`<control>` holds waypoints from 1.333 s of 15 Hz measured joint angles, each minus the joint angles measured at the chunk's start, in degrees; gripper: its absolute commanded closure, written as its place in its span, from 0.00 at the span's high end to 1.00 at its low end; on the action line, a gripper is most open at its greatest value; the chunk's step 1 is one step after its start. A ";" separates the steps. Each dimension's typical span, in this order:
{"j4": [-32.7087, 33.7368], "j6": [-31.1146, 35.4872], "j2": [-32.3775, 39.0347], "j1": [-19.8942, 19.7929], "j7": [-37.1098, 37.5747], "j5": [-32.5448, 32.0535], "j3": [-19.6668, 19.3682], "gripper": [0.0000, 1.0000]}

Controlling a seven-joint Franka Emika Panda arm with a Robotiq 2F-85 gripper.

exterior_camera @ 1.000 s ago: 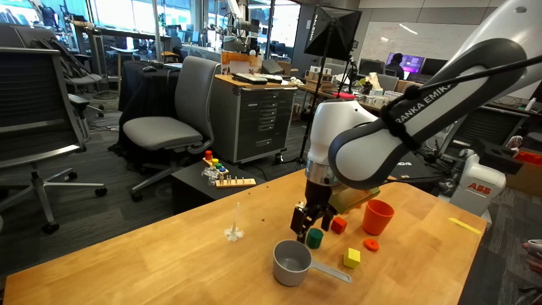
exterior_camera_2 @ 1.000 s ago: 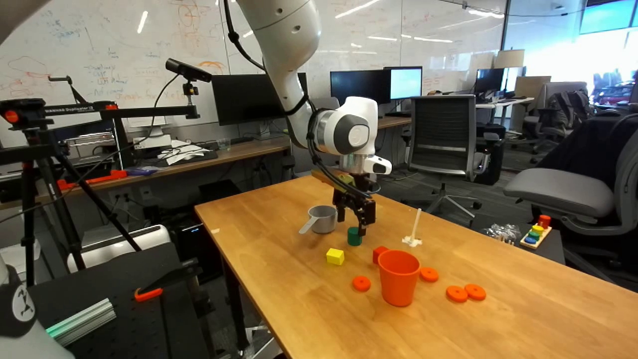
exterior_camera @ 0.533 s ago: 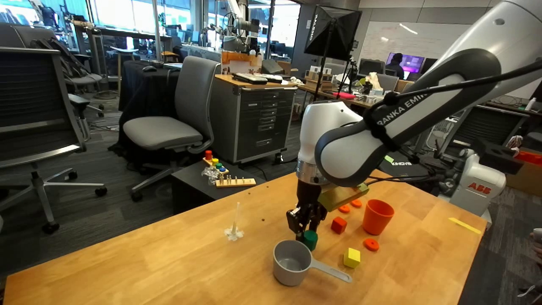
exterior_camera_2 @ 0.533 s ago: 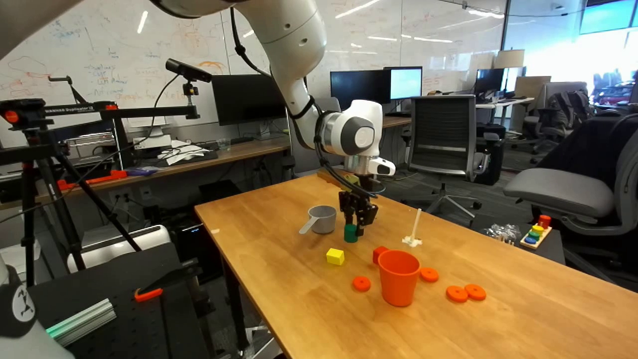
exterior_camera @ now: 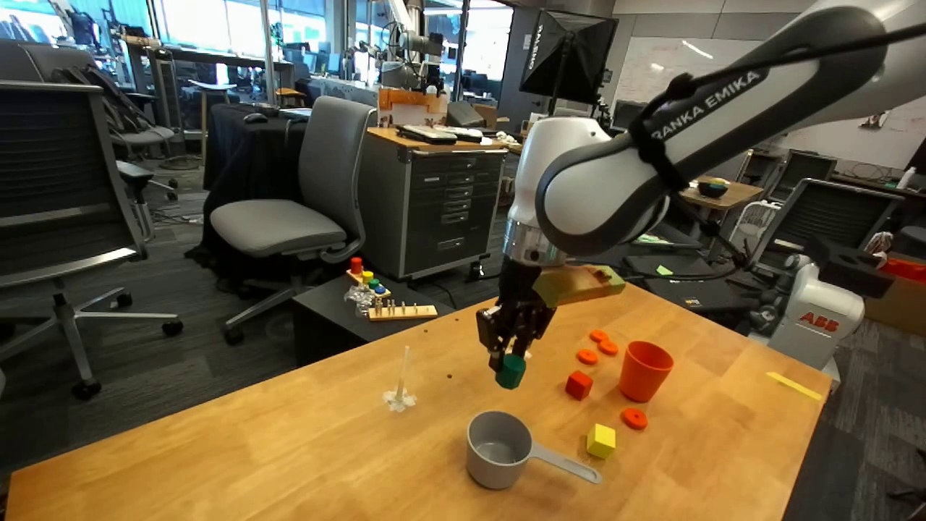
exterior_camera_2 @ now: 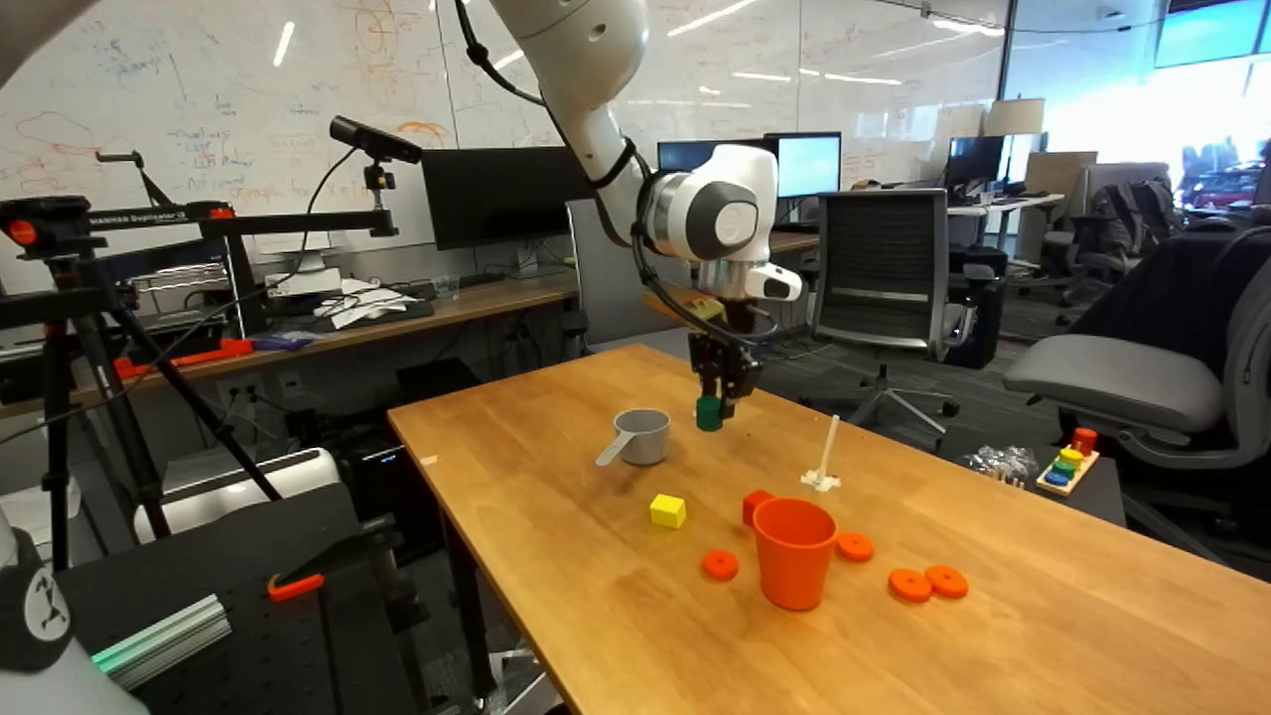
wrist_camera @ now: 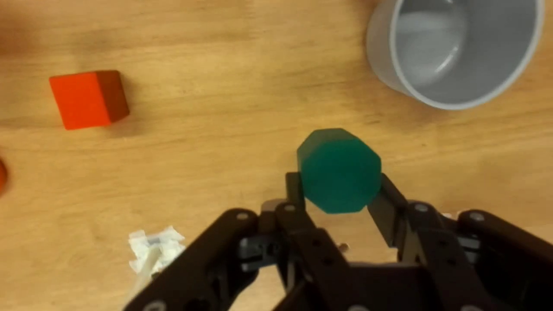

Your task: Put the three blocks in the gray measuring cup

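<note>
**The gripper (wrist_camera: 341, 190) has the green block (exterior_camera: 511, 373), gray measuring cup (exterior_camera: 495, 475) off to the side**

Wrist view makes it pretty obvious: the fingers (wrist_camera: 295, 190) are clamped on opposite sides of the green block, holding it up off the table (exterior_camera: 289, 441), near the gray measuring cup but beside it rather than over it. The yellow block (exterior_camera: 601, 441) is just sitting on the table, also near the gray measuring cup.

Now the annoying bits. In an exterior view the orange-red block (exterior_camera_2: 754, 508) is partly tucked behind the red-orange cup (exterior_camera_2: 794, 576), so only a chunk of it shows. In both exterior views the dark fingers kinda run together, so it's hard to make out exactly where they touch. The wrist view chops the gray measuring cup off at the top edge, trims an orange disc (wrist_camera: 2, 175) to a sliver at the left, and a pale stick (wrist_camera: 150, 261) goes blurry toward the bottom.
</note>
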 measured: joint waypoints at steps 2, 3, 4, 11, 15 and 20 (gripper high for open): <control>-0.50 0.00 -2.81 0.17 -0.13 1.13 1.33 0.17; -0.94 0.00 -4.19 0.24 -0.20 2.08 2.21 0.17; -1.42 -0.01 -5.31 0.30 -0.24 3.12 3.04 0.17; -6.34 0.04 -8.99 0.56 -0.27 10.05 5.97 0.17; -9.58 0.23 -9.41 0.33 -0.27 10.77 5.72 0.17; -12.26 0.51 -9.38 0.25 -0.61 10.77 4.91 0.89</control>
